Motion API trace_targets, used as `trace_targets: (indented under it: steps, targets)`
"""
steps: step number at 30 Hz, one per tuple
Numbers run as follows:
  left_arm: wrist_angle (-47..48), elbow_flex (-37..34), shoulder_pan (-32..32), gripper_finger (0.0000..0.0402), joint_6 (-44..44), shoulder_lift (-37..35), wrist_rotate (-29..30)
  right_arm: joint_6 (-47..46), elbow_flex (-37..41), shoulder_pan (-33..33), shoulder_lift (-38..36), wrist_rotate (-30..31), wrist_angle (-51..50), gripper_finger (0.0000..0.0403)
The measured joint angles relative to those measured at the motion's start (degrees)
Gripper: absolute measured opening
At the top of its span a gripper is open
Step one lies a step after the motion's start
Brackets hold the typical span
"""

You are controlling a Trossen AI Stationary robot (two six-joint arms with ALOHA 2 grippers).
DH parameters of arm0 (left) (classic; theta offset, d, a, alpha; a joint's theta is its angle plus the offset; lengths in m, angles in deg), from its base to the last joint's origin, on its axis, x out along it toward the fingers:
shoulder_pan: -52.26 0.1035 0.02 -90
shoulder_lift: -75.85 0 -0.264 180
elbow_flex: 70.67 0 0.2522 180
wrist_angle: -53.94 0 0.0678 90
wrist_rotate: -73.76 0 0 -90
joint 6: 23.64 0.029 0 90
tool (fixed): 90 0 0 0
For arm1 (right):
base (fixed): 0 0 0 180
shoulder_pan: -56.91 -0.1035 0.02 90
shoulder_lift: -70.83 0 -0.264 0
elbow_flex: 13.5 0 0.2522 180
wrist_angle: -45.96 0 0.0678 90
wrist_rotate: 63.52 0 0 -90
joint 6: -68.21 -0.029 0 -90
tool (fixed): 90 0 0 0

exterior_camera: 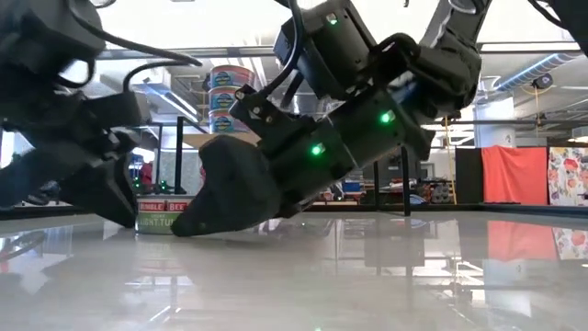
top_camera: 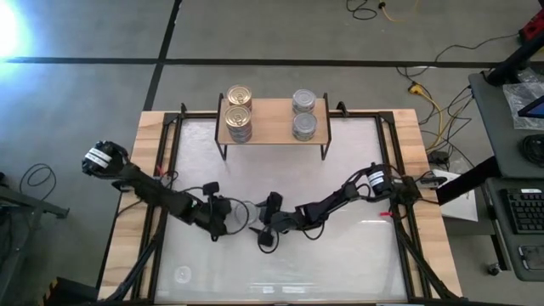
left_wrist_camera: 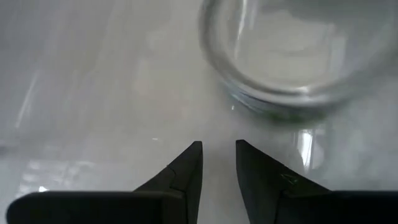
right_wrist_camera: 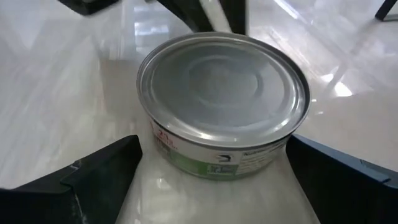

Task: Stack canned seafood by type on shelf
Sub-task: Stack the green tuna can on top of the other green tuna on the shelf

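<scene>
Table, shelf and the tins they carried

My glossy white table [top_camera: 340, 255], edged in light wood, bore the shelf [top_camera: 274, 113] at its far side, black legs standing on the surface. On the shelf's wooden board sat two gold-lidded tins [top_camera: 239, 95] toward my left end, one behind the other, and two silver-lidded tins [top_camera: 304, 101] toward my right end, likewise. One silver-lidded tin [right_wrist_camera: 222, 109] with a green label stood upright, directly on the tabletop near the middle.
</scene>
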Motion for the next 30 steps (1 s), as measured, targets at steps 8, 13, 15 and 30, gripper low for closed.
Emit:
trace_targets:
  steps: [8,13,15,30]
  targets:
    - [-12.19,-1.70,2.88,0.0080,4.10,0.47,0.42,1.57,0.22,0.28,2.89,1.81,9.46,0.0400]
    - [-15.19,-1.16,3.05,0.0080,3.52,2.75,0.91,2.95,0.47,0.73,2.99,1.62,12.51,0.0400]
    - [-16.05,-0.73,3.09,0.0080,3.37,4.52,1.28,3.08,0.51,0.99,3.03,1.53,13.11,0.0401]
    - [-16.21,3.01,2.94,0.0079,-0.42,10.44,2.14,3.02,1.54,1.09,2.59,2.17,14.93,0.0401]
